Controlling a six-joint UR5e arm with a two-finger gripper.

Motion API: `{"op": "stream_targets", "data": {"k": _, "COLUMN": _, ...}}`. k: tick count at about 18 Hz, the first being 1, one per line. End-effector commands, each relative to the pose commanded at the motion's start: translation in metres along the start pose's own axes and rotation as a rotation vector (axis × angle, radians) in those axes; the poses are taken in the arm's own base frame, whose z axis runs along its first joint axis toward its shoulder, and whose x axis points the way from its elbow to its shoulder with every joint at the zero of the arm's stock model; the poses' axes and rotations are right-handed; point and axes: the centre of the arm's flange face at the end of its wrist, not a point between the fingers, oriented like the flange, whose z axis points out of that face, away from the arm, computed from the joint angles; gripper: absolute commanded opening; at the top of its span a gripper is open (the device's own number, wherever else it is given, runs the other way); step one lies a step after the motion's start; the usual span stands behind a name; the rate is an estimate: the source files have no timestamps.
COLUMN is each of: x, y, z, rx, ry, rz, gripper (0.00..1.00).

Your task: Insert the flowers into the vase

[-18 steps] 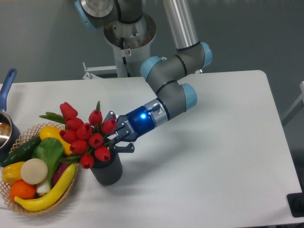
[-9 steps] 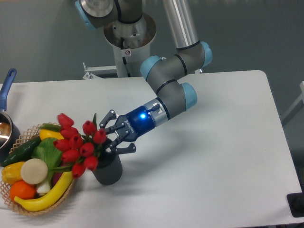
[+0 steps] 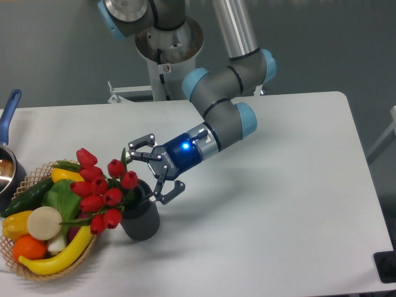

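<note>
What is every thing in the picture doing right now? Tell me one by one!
gripper: open, fingers spread, holding nothing, just right of the flowers.
flowers: stems in the vase, blooms leaning left over the basket.
vase: upright on the table, holding the flowers.
basket: on the table, full of toy vegetables.
pot: at the left edge, partly out of view.
</note>
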Motion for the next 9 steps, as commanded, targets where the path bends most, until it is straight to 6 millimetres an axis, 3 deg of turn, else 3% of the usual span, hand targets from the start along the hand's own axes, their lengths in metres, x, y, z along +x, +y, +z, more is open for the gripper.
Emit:
{"op": "stream_targets", "data": {"k": 2, "x": 0.0, "y": -0.003, "z": -0.021, "rx": -0.052, "ry": -0.044, "rz": 0.009, "gripper": 1.0}}
{"op": "stream_targets", "data": {"k": 5, "x": -0.008, "y": -0.025, "z": -0.058, "rx": -0.092, "ry": -0.119, "rz": 0.045, "gripper": 1.0}}
{"op": "stream_targets", "data": {"k": 9, "x": -0.036, "y": -0.047, "z": -0.109, "rx": -0.307, "ry": -0.242, "rz": 0.096, "gripper": 1.0}}
